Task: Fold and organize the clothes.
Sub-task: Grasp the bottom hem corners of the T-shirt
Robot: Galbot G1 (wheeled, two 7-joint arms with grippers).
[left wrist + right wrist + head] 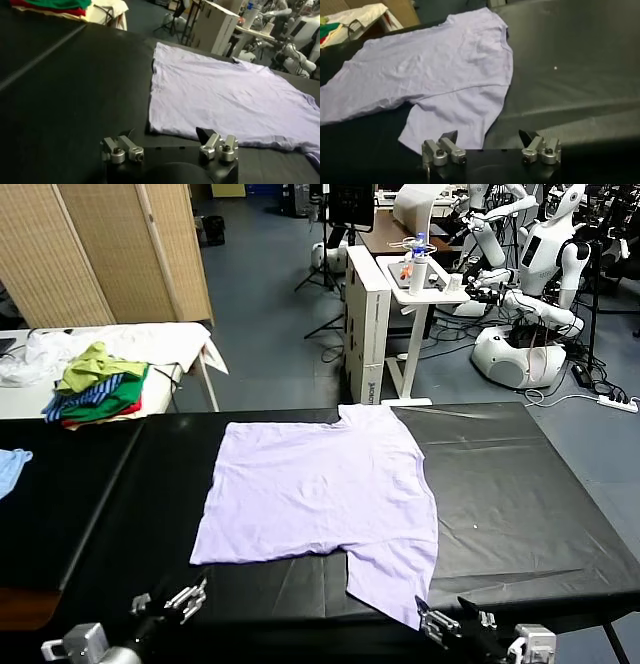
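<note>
At the far left of the head frame you see a small blue cloth (12, 466) and, above it, a multicoloured clothes pile (98, 387) on a side table (190, 339); at lower left your left gripper (172, 601) hovers over the black table (520, 494), jaws wide, holding nothing. Mid-frame the lavender T-shirt (320, 489) lies flat and unfolded, one sleeve trailing toward the near edge. Folding looks not yet begun; your next move likely calls for pinching a hem or sleeve. At lower right your right gripper (447, 626) waits just beside that sleeve, fully spread, empty
</note>
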